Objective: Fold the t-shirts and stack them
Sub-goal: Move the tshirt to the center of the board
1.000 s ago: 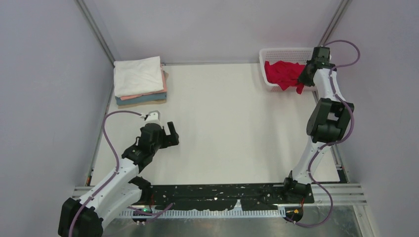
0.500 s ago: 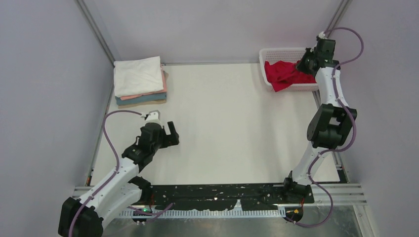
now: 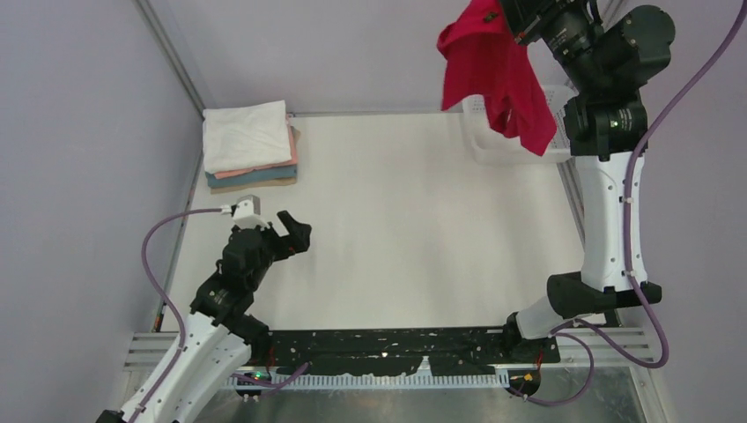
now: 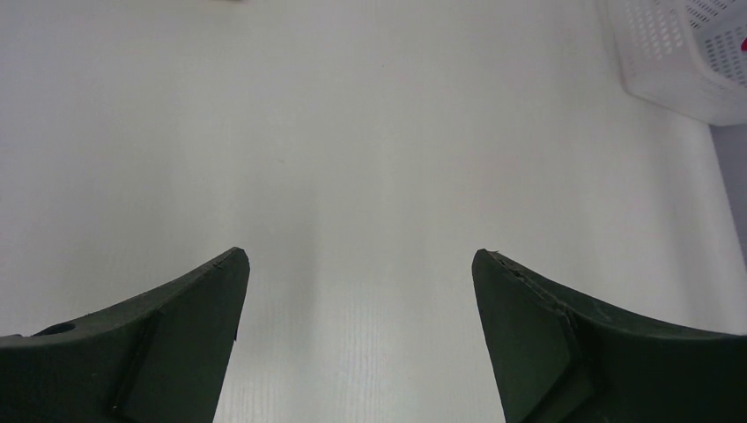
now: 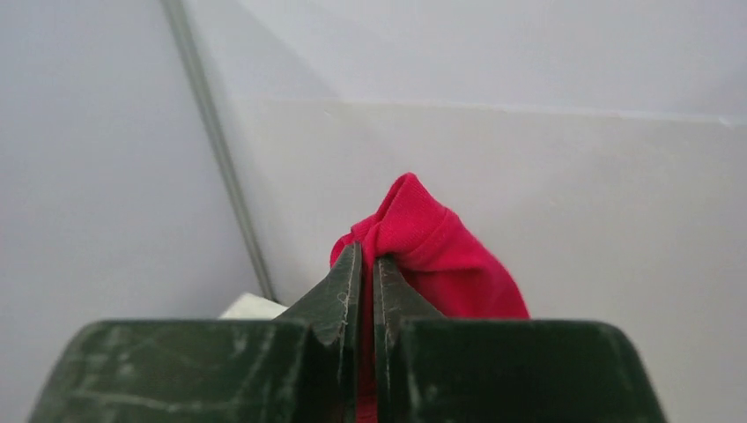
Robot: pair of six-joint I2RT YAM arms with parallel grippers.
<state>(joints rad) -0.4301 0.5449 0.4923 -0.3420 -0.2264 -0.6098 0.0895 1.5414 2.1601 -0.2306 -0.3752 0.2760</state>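
red t-shirt (image 3: 493, 75): unfolded, hanging high above the far right corner of the worktop (image 3: 405, 229). Pinched at a bunched top edge, the rest drooping free in front of the white mesh basket (image 3: 484, 145).

right gripper (image 5: 368, 260): clenched on the red t-shirt, jaws nearly together with a fold of cloth between them. Arm upright and extended.

left gripper (image 4: 359, 256): released, jaws spread wide, nothing between them. Low over the near left part of the worktop, facing the far side.

folded t-shirts (image 3: 249, 145): stack at the far left corner. White on top, then salmon pink, teal blue, tan lowest. Well apart from both grippers.
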